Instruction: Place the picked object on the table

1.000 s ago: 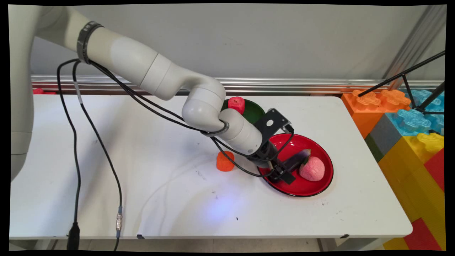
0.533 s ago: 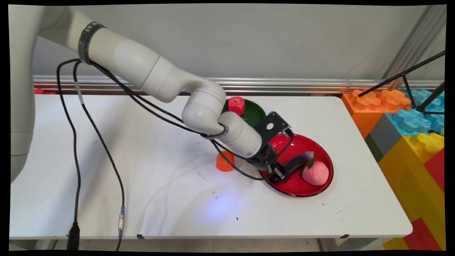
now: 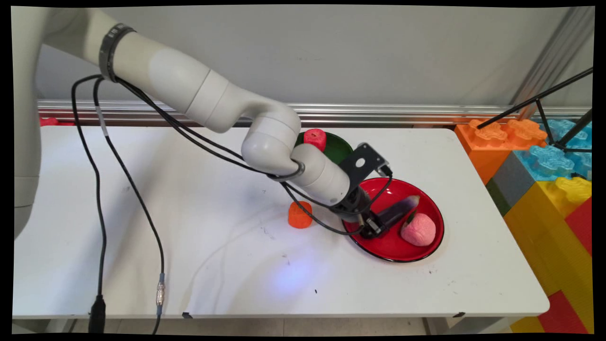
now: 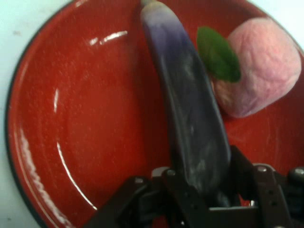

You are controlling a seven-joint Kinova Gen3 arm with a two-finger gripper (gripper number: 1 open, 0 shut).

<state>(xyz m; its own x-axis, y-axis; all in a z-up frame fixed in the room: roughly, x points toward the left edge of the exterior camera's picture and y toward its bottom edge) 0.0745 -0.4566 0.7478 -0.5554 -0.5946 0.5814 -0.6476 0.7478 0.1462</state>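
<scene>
On the tabletop [image 3: 199, 265] left of the red plate [image 3: 428, 253], I see an orange cylinder [image 3: 300, 214] standing just beside the arm's hanging cables. Behind the red plate, a green plate [image 3: 342, 148] carries a red-pink cylinder [image 3: 315, 139]. Over the red plate's left half, my gripper [image 3: 370, 227] is clamped on the thick end of a purple eggplant [image 4: 190, 114], whose tip rests on the dish. Right of it, inside the same plate, a pink peach [image 4: 263, 69] with a green leaf [image 4: 218, 53] lies touching or almost touching the eggplant. I judge the end-on grasp risky: the smooth, tapering eggplant could pivot or slide free, or nudge the peach.
</scene>
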